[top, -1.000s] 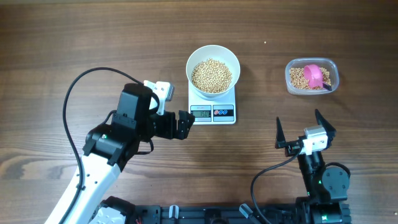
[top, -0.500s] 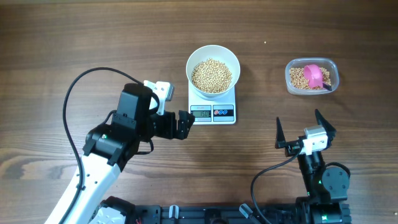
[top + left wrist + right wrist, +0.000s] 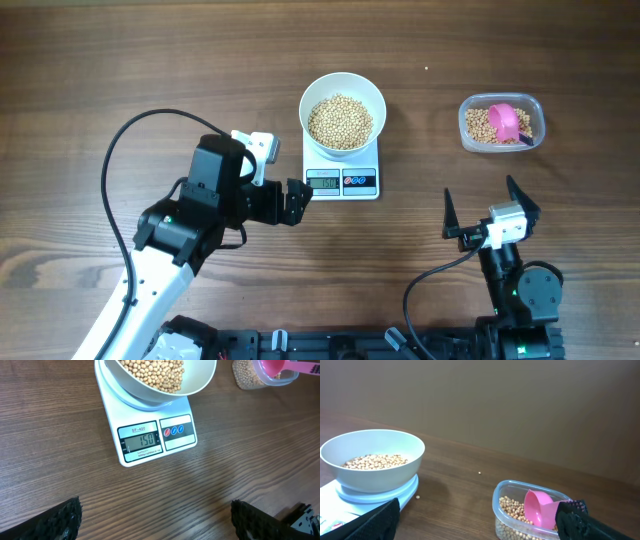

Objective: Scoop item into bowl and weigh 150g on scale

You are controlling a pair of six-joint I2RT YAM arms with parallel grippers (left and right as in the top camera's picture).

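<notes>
Reading 150 on the display (image 3: 142, 440) of the scale (image 3: 314, 160), so judging target weight hit and scooping finished. Seeing the white bowl (image 3: 306, 100) seated square on the scale platform, loaded with soybeans (image 3: 340, 120) to well below the rim. Sat there to pass the load straight through the platform while leaving display and buttons uncovered at the front edge. Got the pink scoop (image 3: 505, 122) lying in the clear tub (image 3: 535, 128) on top of the leftover beans, off to the right of the scale and well apart from it. Makes sense as a parking spot: keeps stray beans in the tub and off the wooden surface (image 3: 150, 70). Noting a small speck (image 3: 418, 497), maybe a loose bean, on the surface just beside the scale base; not on the platform, so probably no effect on the reading. Have the left pincer (image 3: 303, 200) spread wide and empty, held just beside the scale's front-left corner with its camera looking straight at the display. Reads as a pose for checking the number, not for gripping. Have the right pincer (image 3: 480, 195) spread wide too, empty, well apart from tub and scale, touching nothing. Would leave the bowl alone to avoid nudging the scale and shifting the reading.
</notes>
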